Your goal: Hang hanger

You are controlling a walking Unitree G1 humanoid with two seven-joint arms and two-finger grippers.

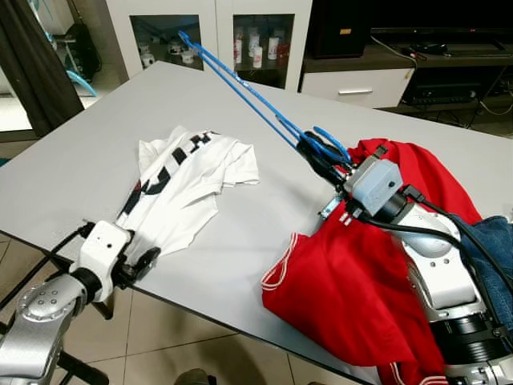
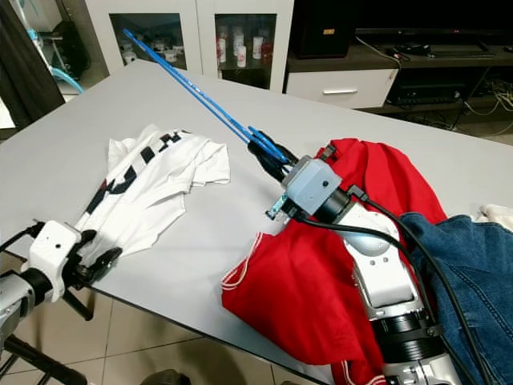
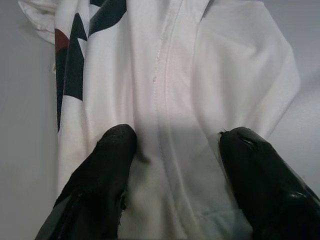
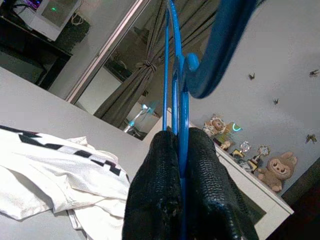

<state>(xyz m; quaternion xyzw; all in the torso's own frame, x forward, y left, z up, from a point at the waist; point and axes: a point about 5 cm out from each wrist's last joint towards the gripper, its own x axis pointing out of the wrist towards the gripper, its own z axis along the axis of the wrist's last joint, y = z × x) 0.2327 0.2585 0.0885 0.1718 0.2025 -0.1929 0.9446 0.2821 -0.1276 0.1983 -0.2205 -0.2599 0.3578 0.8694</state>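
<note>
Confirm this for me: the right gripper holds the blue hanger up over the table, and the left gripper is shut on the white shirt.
Not quite. The left gripper is open, its fingers spread over the white shirt, as the left wrist view shows. The right gripper does hold the blue hanger.

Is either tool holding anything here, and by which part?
Right tool grips the blue hanger near its hook end. Left tool, open over the white shirt, holds nothing.

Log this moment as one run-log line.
right pincer: shut on blue hanger, raised over table | left pincer: open over white T-shirt | red shirt: under right arm
</note>
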